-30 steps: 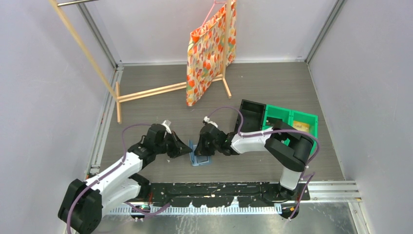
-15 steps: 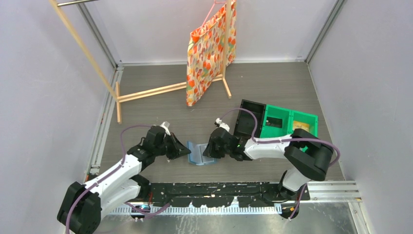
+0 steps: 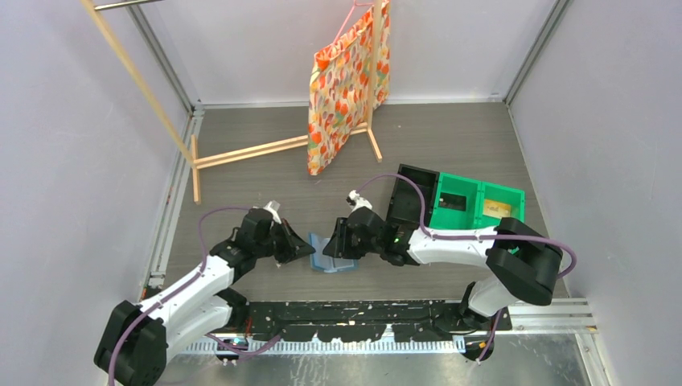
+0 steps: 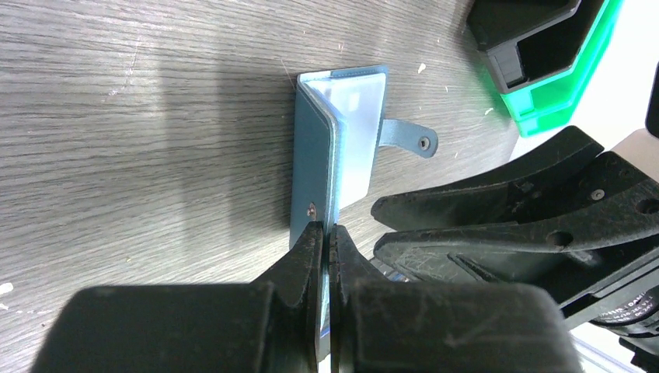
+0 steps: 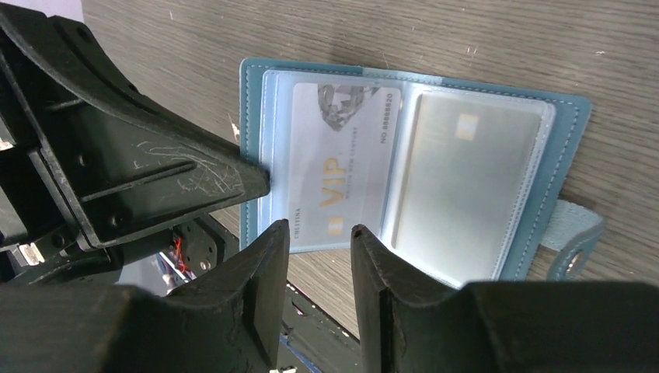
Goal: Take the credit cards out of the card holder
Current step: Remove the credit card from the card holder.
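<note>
The card holder (image 3: 331, 254) is lying open on the desk (image 3: 450, 145) between both arms, showing a whitish VIP card (image 5: 342, 163) and a grey card (image 5: 462, 186) in its sleeves. The left claw (image 4: 325, 233) is pinching its left cover. The right claw (image 5: 319, 233) is hovering spread at its edge.

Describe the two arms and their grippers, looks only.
The left arm and right arm have white links between bulky black joints, each trailed by a looping purple cable. The left gripper and right gripper are matte black, with wedge-shaped, scuffed fingers.
</note>
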### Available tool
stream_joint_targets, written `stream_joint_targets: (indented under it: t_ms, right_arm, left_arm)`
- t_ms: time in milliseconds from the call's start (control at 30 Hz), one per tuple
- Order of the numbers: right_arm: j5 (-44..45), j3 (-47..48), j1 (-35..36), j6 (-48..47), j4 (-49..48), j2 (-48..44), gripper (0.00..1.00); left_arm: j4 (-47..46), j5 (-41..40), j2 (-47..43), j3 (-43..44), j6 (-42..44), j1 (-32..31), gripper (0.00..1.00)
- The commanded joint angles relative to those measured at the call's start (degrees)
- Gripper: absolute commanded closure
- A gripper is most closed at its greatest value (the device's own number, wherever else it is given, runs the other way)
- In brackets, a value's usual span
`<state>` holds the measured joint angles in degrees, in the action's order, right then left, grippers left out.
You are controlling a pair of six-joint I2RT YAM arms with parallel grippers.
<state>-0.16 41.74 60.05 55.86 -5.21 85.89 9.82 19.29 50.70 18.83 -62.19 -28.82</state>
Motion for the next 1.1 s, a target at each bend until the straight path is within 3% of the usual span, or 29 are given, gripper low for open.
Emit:
stream_joint_targets:
  t_ms: [0,300,533,833,1067]
  right_arm:
    - [0.0,1.7,0.2,-0.6,-0.5,0.4,0.6]
    - [7.7,0.7,-1.4,1.7,6.9,-1.3,0.63]
    - [13.6,2.2,-3.0,-1.7,16.7,-1.3,0.75]
    - [10.4,3.2,-3.2,-3.0,13.2,5.4,0.8]
    - [10.6,0.6,-3.1,-1.8,11.8,0.8,0.8]
  left_arm:
    - [-3.6,1.5,0.8,0.9,-0.2,-0.2,1.0]
    - [-4.2,2.0,2.3,3.5,-0.6,-0.8,0.99]
    - [1.4,-1.4,3.3,7.5,1.6,-2.6,0.99]
    - [1.2,-6.3,10.8,11.9,2.1,-8.8,0.99]
    - [-0.3,-7.1,14.9,13.8,1.9,-10.9,1.0]
